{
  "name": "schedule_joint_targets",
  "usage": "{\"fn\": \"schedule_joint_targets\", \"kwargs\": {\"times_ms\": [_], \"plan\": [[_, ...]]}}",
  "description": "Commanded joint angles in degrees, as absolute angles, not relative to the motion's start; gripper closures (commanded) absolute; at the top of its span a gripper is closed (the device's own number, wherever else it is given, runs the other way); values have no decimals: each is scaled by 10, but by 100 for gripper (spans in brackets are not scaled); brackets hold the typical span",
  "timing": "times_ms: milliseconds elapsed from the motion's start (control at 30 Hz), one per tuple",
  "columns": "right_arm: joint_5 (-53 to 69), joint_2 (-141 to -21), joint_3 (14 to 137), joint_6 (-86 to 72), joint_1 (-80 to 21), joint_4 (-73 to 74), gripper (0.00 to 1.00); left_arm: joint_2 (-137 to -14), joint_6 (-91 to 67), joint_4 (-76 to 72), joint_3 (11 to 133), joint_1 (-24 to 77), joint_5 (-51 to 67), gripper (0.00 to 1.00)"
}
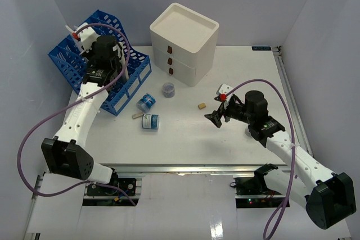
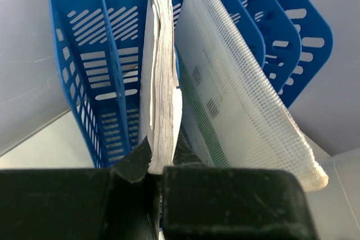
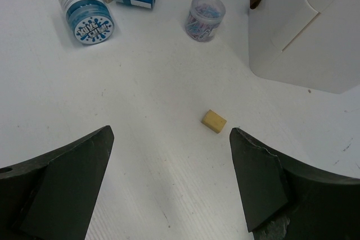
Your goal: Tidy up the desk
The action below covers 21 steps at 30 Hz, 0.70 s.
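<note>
The white desk [image 1: 185, 139] carries scattered items. My left gripper [image 2: 156, 167] is shut on a thick stack of white paper [image 2: 160, 82], which stands in a slot of the blue file rack [image 2: 90, 71] at the desk's far left [image 1: 70, 60]. A clear mesh pouch [image 2: 242, 94] leans in the slot beside the paper. My right gripper [image 1: 215, 119] is open and empty, well above the desk at centre right. In the right wrist view its fingertips [image 3: 104, 139] are spread wide, and a small yellow block [image 3: 214, 121] lies just ahead near the right finger.
A white three-drawer box [image 1: 184, 43] stands at the back centre. In front of it are a clear jar of paper clips [image 1: 169, 89], two blue-labelled tubs [image 1: 146, 102] [image 1: 150, 121], a small beige piece [image 1: 136, 116] and the yellow block [image 1: 200, 105].
</note>
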<state>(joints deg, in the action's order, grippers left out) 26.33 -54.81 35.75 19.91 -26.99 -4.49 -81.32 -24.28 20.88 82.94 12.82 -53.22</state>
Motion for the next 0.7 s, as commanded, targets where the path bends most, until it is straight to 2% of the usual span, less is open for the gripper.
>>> {"fn": "schedule_joint_targets", "kwargs": {"times_ms": [0, 367, 433, 467, 500, 567, 600, 633, 667], "plan": [[266, -546, 353, 205, -266, -69, 10, -822, -222, 110, 837, 127, -555, 100], [273, -538, 349, 222, -261, -68, 10, -878, -260, 94, 837, 108, -537, 100], [292, -533, 344, 232, -258, -63, 10, -877, -278, 105, 832, 104, -519, 88], [303, -532, 343, 238, -257, -62, 10, -874, -282, 109, 829, 102, -508, 79], [318, -532, 343, 245, -254, -58, 10, -866, -281, 111, 822, 102, -490, 64], [348, -531, 345, 260, -248, -41, 10, -840, -275, 111, 798, 102, -429, 27], [354, -531, 345, 263, -243, -38, 10, -829, -269, 106, 779, 101, -385, 13], [361, -531, 345, 266, -238, -35, 10, -811, -259, 102, 771, 100, -345, 5], [368, -531, 345, 268, -234, -33, 10, -796, -243, 92, 752, 100, -315, 2]]}}
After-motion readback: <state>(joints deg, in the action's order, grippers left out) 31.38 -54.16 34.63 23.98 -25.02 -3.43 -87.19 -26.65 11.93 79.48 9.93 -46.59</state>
